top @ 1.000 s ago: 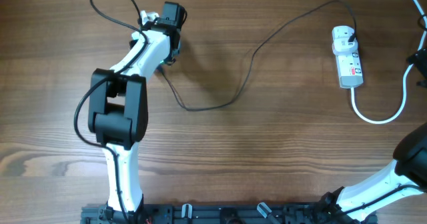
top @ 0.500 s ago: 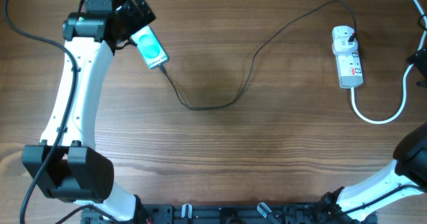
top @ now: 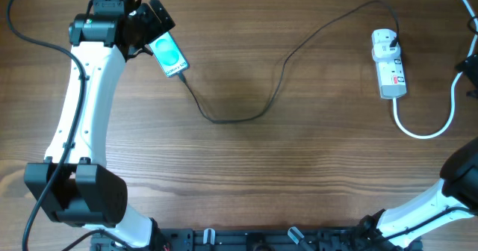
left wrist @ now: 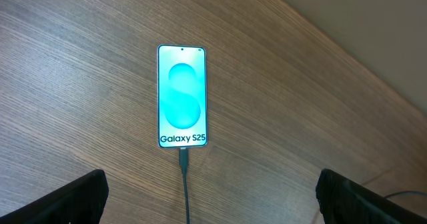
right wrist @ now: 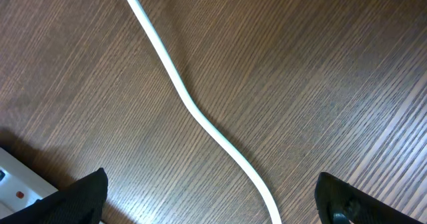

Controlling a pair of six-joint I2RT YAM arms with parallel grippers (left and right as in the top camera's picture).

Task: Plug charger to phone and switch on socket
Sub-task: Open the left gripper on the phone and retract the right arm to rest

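Note:
The phone (top: 171, 57) lies flat at the back left with its teal screen lit; in the left wrist view (left wrist: 181, 96) it reads "Galaxy S25". The charger, a thin black cable (top: 231, 119), has its tip in the phone's bottom port (left wrist: 183, 159) and runs right to a plug in the socket (top: 389, 70). The socket is a white power strip with red markings. My left gripper (top: 151, 27) is open and empty, just behind and left of the phone (left wrist: 215, 204). My right gripper (right wrist: 213, 201) is open and empty above the socket's white lead.
The thick white lead (top: 424, 128) loops from the socket toward the right edge and crosses the right wrist view (right wrist: 193, 111). A corner of the socket (right wrist: 17, 181) shows at that view's lower left. The left arm (top: 82, 116) spans the table's left side.
A second ago my left arm covered the phone. It has swung away to the left and back, leaving the phone uncovered with the cable in it. Right arm unchanged.

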